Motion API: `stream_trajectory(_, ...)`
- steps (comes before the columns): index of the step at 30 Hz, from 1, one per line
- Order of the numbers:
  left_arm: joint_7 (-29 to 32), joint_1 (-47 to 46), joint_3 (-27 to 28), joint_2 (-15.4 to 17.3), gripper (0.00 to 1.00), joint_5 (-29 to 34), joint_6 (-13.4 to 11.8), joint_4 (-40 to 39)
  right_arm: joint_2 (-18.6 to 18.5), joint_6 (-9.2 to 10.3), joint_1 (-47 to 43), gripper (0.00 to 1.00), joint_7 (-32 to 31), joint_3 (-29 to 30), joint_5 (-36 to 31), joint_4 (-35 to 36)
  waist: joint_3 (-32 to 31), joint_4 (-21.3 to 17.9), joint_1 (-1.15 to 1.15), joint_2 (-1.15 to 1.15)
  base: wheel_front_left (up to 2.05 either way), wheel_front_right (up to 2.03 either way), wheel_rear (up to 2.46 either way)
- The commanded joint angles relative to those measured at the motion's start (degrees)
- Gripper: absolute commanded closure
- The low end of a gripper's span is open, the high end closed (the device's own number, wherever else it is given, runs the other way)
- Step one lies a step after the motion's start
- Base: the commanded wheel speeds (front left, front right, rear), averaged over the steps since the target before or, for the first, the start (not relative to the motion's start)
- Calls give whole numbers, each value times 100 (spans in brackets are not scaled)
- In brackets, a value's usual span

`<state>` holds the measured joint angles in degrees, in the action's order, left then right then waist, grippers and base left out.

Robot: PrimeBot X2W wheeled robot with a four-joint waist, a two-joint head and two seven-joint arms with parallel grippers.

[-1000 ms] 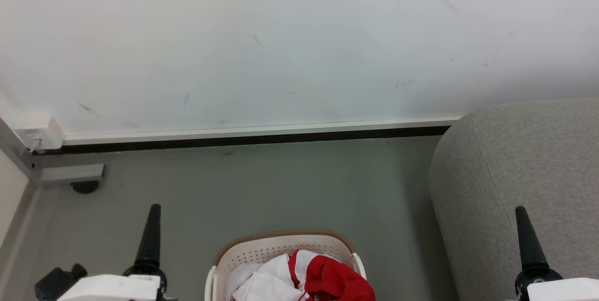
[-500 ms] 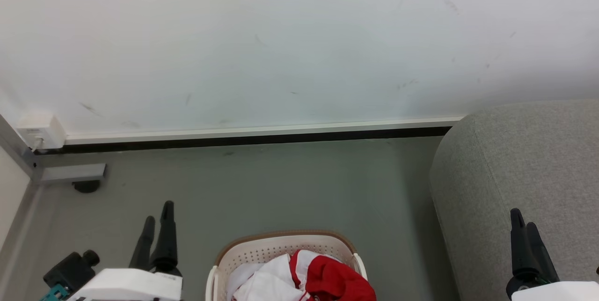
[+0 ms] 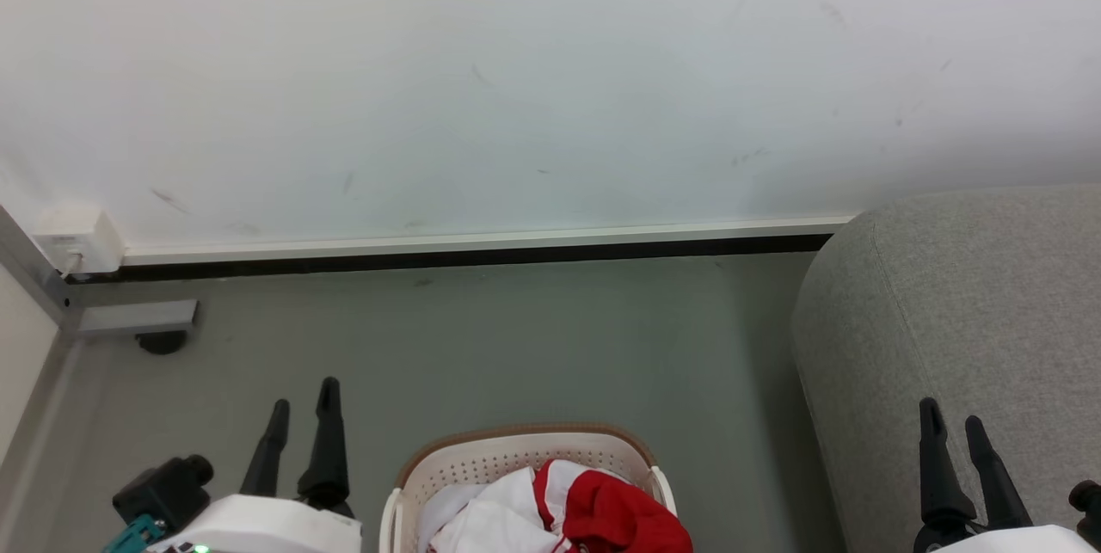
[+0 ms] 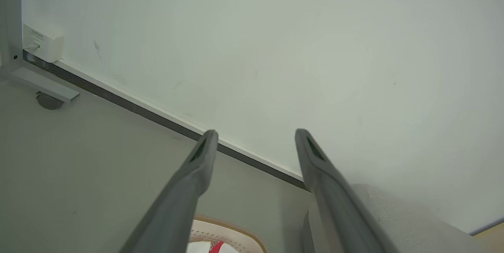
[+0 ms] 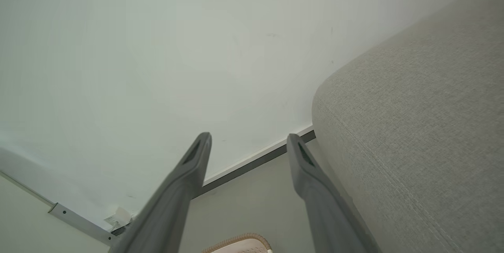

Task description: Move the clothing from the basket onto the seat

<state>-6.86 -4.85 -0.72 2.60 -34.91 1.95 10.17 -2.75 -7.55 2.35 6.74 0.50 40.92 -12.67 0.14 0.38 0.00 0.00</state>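
Down at the bottom edge of the head view, the basket (image 3: 507, 457) sits on the grey floor (image 3: 516, 338) between the two arms. The clothing (image 3: 550, 514) is heaped inside it, a red piece (image 3: 624, 519) lying over white fabric (image 3: 486, 527). Off to the right, the seat (image 3: 972, 295) stands apart from the basket, with nothing on the part we can see. The left gripper (image 3: 304, 398) hangs just beside the basket's left side, jaws wide and empty. The right gripper (image 3: 950, 414) is in front of the seat's rounded side, jaws spread just as wide, empty too. So the job looks barely begun, and the step in hand reads as the reach into the basket. To do it well, I'd use the left arm, the nearer one. Tip it down over the rim, come in from above rather than across the brown band, and pinch a thick fold near the top of the heap, likely the red piece. Too thin a fold may slip, and a sideways drag could tip the light basket.
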Motion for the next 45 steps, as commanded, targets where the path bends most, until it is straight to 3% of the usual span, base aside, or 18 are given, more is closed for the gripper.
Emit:
stream_trajectory(1, -53, -110, -20, 57, 0, 224, -15, -22, -15, 6, 64, 0, 67, 7, -194, 32, -2, -1, 0, 0, 0, 0, 0)
stream_trajectory(45, -658, -199, -254, 83, 0, 2585, -225, 142, -21, 10, -7, 0, 655, -185, -2492, 121, 15, 40, 0, 0, 0, 0, 0)
